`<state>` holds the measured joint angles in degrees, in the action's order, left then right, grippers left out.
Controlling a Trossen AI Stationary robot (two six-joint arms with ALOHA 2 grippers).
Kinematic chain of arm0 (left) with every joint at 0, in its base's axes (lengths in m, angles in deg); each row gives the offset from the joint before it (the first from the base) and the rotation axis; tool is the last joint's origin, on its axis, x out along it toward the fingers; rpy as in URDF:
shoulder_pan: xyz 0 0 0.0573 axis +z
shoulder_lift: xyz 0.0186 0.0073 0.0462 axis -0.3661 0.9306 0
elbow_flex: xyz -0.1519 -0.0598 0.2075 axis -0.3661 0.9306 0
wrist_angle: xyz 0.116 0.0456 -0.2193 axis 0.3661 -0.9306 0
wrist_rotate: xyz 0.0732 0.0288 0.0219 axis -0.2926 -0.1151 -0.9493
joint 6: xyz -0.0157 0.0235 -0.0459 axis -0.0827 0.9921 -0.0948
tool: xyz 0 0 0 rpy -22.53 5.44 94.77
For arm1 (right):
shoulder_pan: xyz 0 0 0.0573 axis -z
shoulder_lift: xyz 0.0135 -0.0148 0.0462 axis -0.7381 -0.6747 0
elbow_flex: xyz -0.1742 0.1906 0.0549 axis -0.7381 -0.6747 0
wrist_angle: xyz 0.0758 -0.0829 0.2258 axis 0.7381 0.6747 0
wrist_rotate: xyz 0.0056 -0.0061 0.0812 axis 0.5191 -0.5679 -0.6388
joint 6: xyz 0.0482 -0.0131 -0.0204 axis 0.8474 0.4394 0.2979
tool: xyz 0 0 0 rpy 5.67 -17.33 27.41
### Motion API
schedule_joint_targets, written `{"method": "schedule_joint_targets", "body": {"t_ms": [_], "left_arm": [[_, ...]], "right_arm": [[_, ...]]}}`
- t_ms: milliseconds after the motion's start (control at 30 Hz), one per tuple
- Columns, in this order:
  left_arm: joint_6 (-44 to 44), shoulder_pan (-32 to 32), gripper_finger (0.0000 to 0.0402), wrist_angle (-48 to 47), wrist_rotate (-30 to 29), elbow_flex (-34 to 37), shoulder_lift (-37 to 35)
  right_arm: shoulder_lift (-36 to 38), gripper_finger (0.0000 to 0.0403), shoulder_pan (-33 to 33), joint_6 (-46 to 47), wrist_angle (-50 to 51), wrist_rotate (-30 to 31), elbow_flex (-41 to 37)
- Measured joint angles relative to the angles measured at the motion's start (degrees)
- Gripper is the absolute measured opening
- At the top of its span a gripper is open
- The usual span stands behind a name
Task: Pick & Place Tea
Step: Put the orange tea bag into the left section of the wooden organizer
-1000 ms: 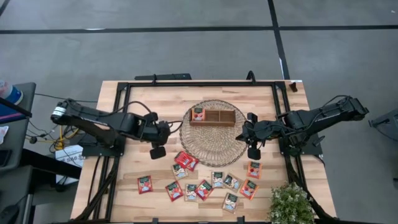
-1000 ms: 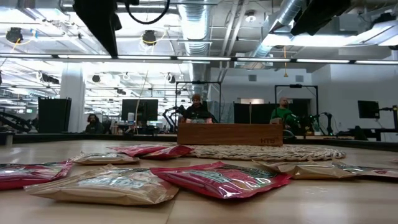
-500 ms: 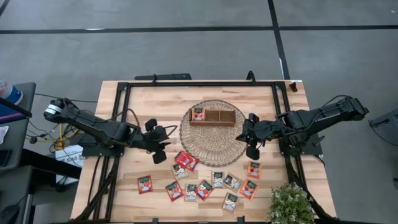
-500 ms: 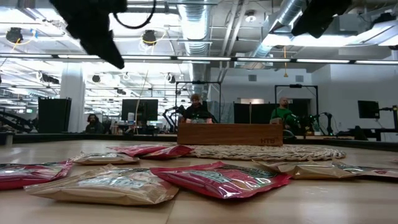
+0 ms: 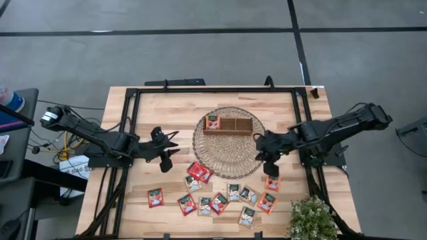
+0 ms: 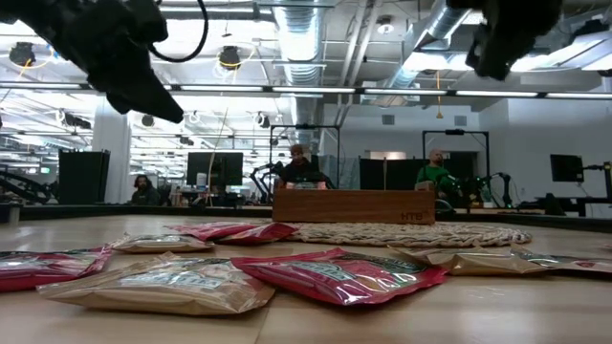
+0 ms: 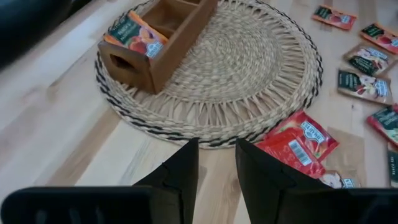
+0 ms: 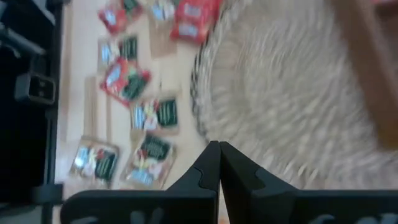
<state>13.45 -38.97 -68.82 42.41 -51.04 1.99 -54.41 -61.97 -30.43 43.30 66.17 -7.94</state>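
Left pincer [image 5: 165, 148]: parted, empty, drawn back left off the mat [image 5: 228, 167]. Right pincer [image 5: 268, 168]: clenched, empty, now nearer the tea sachets [image 5: 220, 197] on the surface; next pick likely.

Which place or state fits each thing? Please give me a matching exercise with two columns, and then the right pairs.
Things:
1. wooden tray
2. right gripper
3. left gripper
4. potted plant

Places or states:
A. fingers shut, nothing between them
B. at the table's near right corner
C. on the round wicker mat, one sachet in its left compartment
D. fingers slightly apart, empty

Pairs: 1-C, 2-A, 3-D, 4-B
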Motion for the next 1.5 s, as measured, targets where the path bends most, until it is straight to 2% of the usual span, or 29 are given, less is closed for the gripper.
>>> {"method": "schedule_joint_targets", "body": {"t_ms": [133,233,300,433,567,700,867,1133,1233,1500], "left_arm": [[0.01,-0.02,0.0099,1.28,0.03,0.43,0.07],[1.40,0.00,0.0099,5.35,0.01,0.43,0.07],[5.13,0.05,0.0099,9.23,0.32,0.19,0.07],[10.42,1.43,0.0099,11.91,0.45,-2.99,0.66],[11.94,2.24,0.0099,11.06,-0.46,-5.11,0.62],[11.93,2.47,0.0099,6.64,-4.87,-5.69,0.46],[11.19,2.45,0.0099,0.77,-10.11,-5.76,0.36],[10.55,2.43,0.0099,-2.03,-10.62,-5.78,0.36],[12.31,2.43,0.0099,-2.07,-10.61,-5.78,0.36],[13.92,2.43,0.0099,-2.13,-10.56,-5.78,0.36]], "right_arm": [[-3.49,0.0000,0.86,2.21,2.63,-6.32,0.02],[-5.65,0.0000,1.68,2.15,5.51,-8.01,0.04],[-6.02,0.0000,2.17,0.90,8.82,-6.35,0.50],[-4.46,0.0000,2.86,0.41,10.07,2.19,1.49],[-1.80,0.0000,4.04,5.74,11.48,1.08,1.81],[-2.06,0.0000,3.46,14.31,16.44,-2.74,1.79],[-5.71,0.0000,0.23,20.55,16.74,-7.05,1.75],[-12.22,0.0001,-3.38,26.65,15.16,-9.93,1.75],[-14.40,0.0015,-4.38,28.19,15.04,-10.79,1.75],[-19.47,0.0099,-6.53,29.78,15.14,-10.52,1.75]]}}
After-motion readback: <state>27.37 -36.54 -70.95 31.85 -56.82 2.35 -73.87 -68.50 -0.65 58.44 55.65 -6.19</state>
